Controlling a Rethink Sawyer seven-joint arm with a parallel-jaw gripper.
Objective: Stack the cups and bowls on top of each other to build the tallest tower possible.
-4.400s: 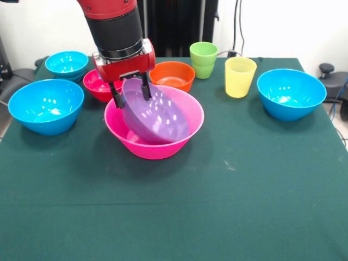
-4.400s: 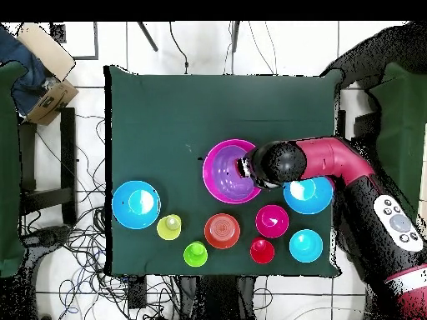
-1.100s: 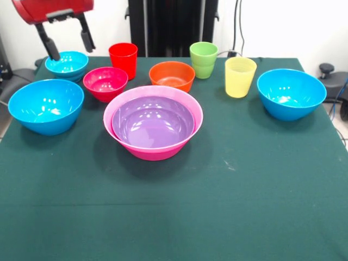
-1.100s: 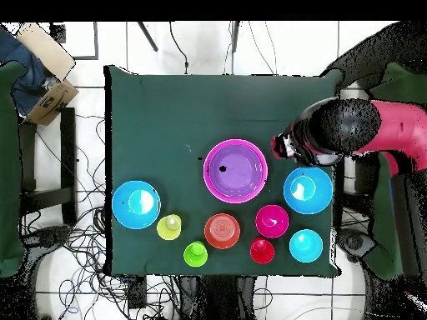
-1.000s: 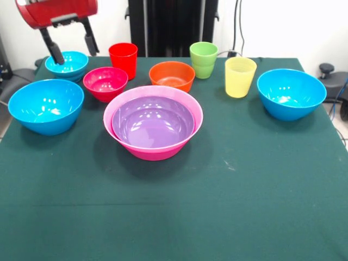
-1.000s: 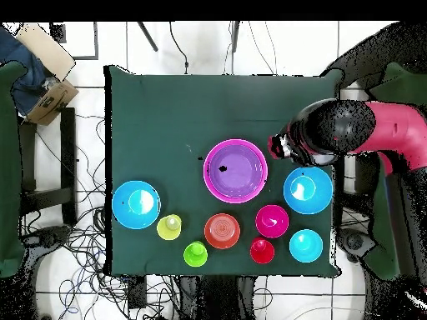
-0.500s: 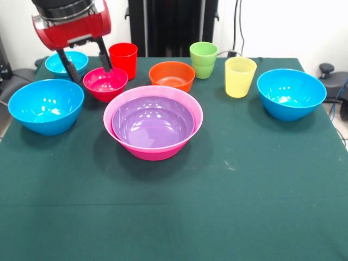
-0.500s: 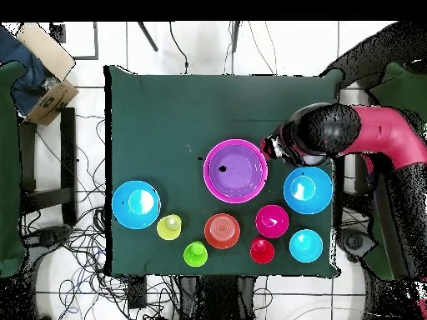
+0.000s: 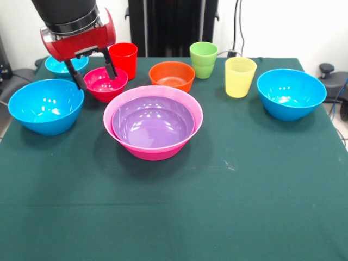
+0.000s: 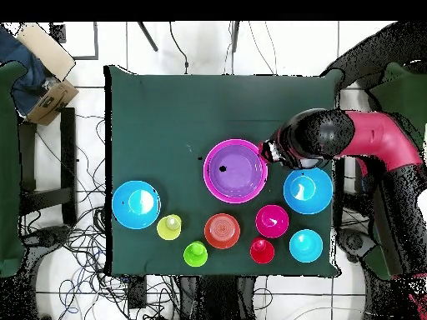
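Note:
The purple bowl (image 9: 153, 122) (image 10: 236, 171) lies nested level inside the pink bowl (image 9: 152, 149) (image 10: 207, 171) at mid-table. My gripper (image 9: 97, 78) (image 10: 271, 152) hangs open and empty; from above it sits between the pink bowl's rim and a blue bowl (image 9: 46, 106) (image 10: 308, 192). In the front view its fingers overlap the magenta-red bowl (image 9: 106, 84) (image 10: 272, 221). The cyan bowl (image 9: 61, 64) (image 10: 306, 245) is partly hidden behind the gripper. Red cup (image 9: 124, 58), orange bowl (image 9: 172, 75), green cup (image 9: 204, 60) and yellow cup (image 9: 240, 76) stand in a row behind.
A second blue bowl (image 9: 291, 93) (image 10: 136, 204) stands alone at the other side of the green cloth (image 9: 217, 206). A box (image 10: 46, 50) and cables lie on the floor beyond the table's edge.
The gripper let go of the purple bowl, which now lies flat in the pink bowl. It rose away to the side, then came down and back toward the pink bowl, still open.

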